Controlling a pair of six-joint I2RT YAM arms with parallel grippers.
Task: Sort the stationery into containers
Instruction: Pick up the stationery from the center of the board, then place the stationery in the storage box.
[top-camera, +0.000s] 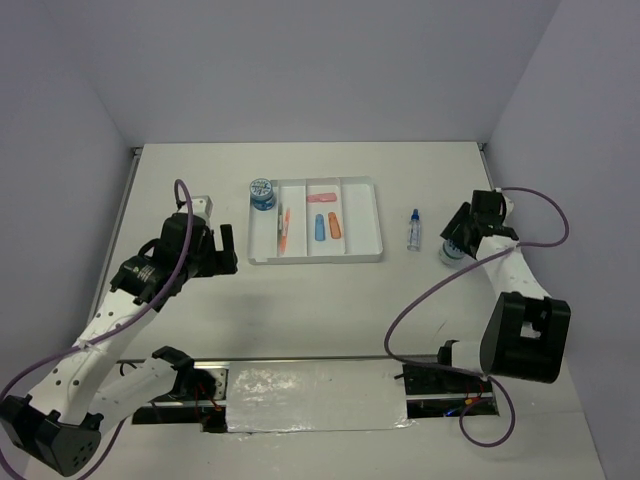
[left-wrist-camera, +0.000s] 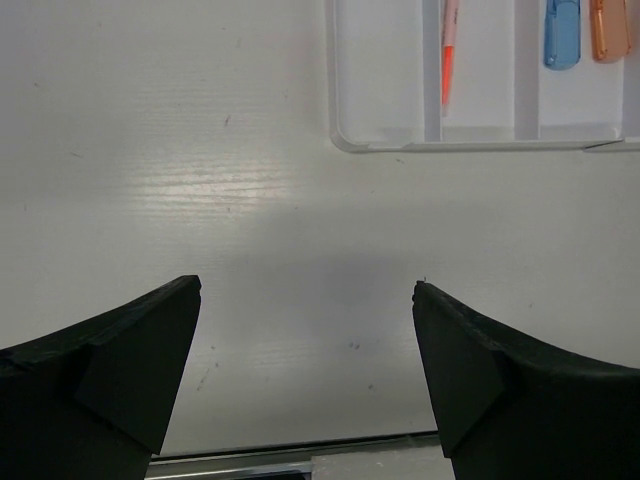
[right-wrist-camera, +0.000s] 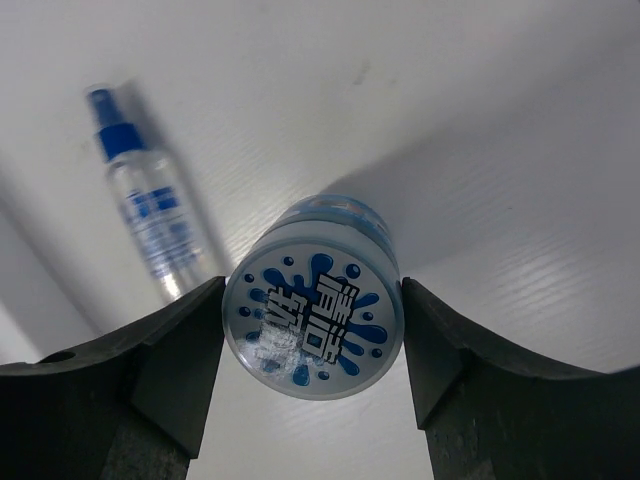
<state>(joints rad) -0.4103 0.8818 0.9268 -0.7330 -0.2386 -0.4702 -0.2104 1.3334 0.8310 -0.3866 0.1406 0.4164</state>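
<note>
The white tray (top-camera: 365, 250) lies at mid-table. A blue-white jar (top-camera: 262, 193) stands at the far end of its leftmost compartment. The orange pen (top-camera: 286, 224) and thin green pen (top-camera: 279, 232) lie in the second compartment. The pink (top-camera: 320, 198), blue (top-camera: 319, 228) and orange (top-camera: 334, 226) capsules lie in the third. The clear blue-capped bottle (top-camera: 413, 230) lies on the table right of the tray. My right gripper (top-camera: 452, 245) is shut on the second jar (right-wrist-camera: 313, 325), right of the bottle (right-wrist-camera: 150, 215). My left gripper (top-camera: 228, 250) is open and empty, left of the tray's near corner (left-wrist-camera: 380, 140).
The tray's rightmost compartment holds nothing. The white side walls stand close beyond each arm. The left wrist view shows the orange pen (left-wrist-camera: 449, 60), the blue capsule (left-wrist-camera: 562, 35) and the orange capsule (left-wrist-camera: 608, 30), and the table's edge strip just below my fingers.
</note>
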